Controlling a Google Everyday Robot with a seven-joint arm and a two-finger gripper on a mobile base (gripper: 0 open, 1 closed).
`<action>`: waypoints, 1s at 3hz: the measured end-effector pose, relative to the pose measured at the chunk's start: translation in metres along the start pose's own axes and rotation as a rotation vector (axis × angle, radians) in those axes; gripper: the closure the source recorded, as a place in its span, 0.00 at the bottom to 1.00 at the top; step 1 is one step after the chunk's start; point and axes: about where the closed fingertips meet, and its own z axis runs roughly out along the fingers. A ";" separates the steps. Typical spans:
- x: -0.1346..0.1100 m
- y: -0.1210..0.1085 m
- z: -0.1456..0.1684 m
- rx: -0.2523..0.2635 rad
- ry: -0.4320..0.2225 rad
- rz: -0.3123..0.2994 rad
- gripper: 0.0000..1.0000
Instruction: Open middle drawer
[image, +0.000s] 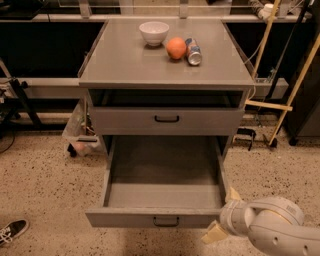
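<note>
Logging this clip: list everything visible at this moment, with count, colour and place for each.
cabinet: one, grey, centre of view
bowl: one, white, on the cabinet top, towards the back
orange: one, orange, right of the bowl
can: one, silver and blue, on its side beside the orange
upper drawer: one, grey with a black handle, below the top
middle drawer: one, grey, pulled far out, nothing visible inside
shoe: one, black and white, on the floor at bottom left
wooden poles: two, tan, leaning at right
arm: one, white, bottom right
gripper: one, cream, at the middle drawer's front right corner
</note>
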 end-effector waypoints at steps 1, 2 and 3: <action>-0.020 -0.016 -0.067 0.117 -0.011 -0.012 0.00; -0.037 0.004 -0.127 0.197 -0.009 0.091 0.00; -0.061 0.019 -0.185 0.305 -0.027 0.201 0.00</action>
